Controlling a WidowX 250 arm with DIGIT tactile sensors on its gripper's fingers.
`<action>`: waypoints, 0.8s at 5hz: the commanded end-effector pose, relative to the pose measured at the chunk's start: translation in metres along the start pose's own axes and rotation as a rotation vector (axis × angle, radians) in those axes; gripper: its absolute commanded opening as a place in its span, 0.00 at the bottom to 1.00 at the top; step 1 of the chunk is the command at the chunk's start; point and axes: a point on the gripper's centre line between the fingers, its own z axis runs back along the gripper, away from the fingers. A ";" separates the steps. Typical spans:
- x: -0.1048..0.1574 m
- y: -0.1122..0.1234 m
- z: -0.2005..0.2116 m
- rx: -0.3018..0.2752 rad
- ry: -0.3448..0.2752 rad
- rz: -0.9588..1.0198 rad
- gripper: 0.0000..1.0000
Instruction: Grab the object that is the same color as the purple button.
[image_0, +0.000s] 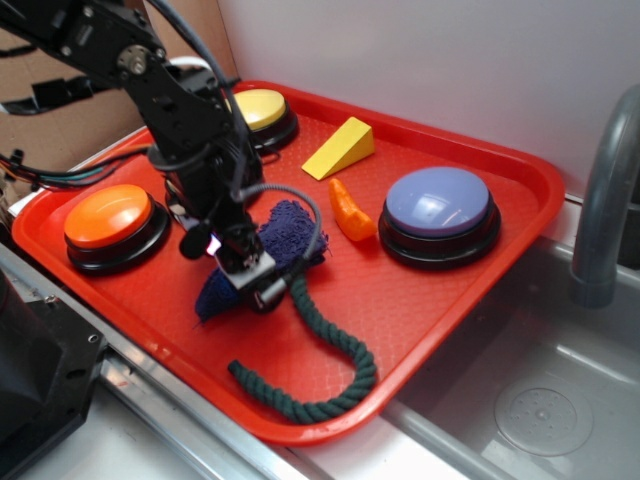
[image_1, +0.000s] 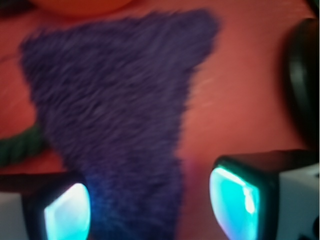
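Red tray (image_0: 480, 300) carries all items. Left edge: orange button (image_0: 108, 216). Far edge: yellow button (image_0: 260, 108), yellow wedge (image_0: 340, 148). Centre: purple cloth (image_0: 290, 228), gripper (image_0: 247, 272) low over it, pads spread, narrow cloth tip between them, nothing clamped. Near edge: one green rope (image_0: 330, 350), bare tray either side. Right: orange piece (image_0: 350, 212), then purple button (image_0: 438, 200) just beside it. Buttons counted: four, one mostly hidden behind the arm. Wrist view alone shows both pads (image_1: 67, 212) apart, straddling cloth (image_1: 115, 100); rope (image_1: 20, 145) at its left.

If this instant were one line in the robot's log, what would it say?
gripper: open, low over tray | target: purple cloth, narrow end between fingers | grasp: not yet closed | nearby: green rope, purple button
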 end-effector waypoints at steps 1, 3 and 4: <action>0.001 -0.011 -0.005 -0.014 -0.042 -0.050 1.00; 0.005 -0.004 -0.002 0.000 -0.051 -0.026 0.00; 0.015 0.007 0.019 0.039 -0.034 0.002 0.00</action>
